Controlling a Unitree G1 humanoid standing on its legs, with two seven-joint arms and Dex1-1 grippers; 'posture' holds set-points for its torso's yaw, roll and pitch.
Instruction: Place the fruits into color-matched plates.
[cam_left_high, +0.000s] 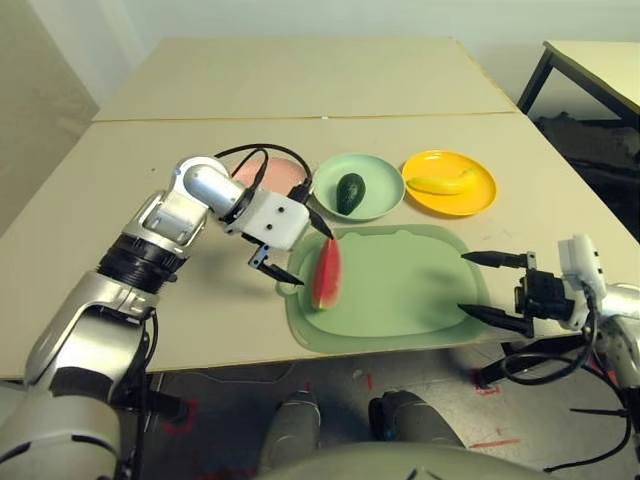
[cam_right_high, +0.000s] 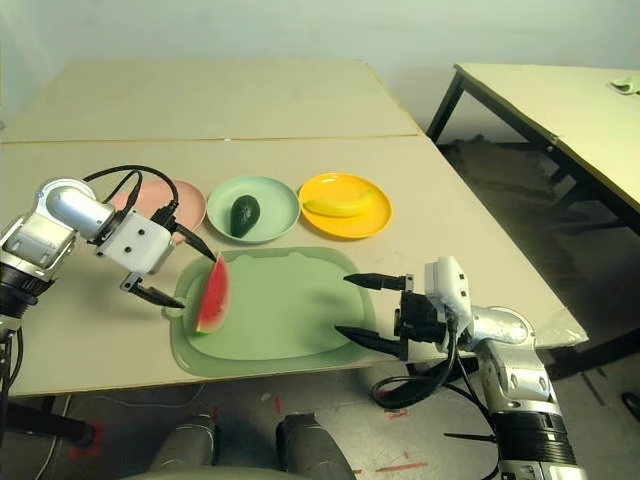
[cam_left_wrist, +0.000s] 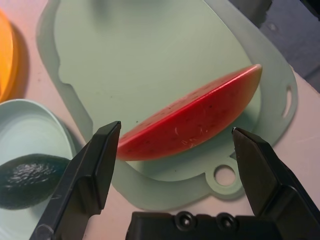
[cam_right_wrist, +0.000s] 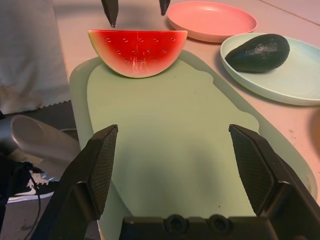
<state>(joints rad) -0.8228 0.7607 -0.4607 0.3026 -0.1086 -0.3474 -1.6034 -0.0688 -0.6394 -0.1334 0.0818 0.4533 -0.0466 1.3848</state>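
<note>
Left wrist view, fingers (cam_left_wrist: 175, 155) spread, just short of watermelon (cam_left_wrist: 192, 120)

No text, label, brand, number or sign can be read in any of the views.
</note>
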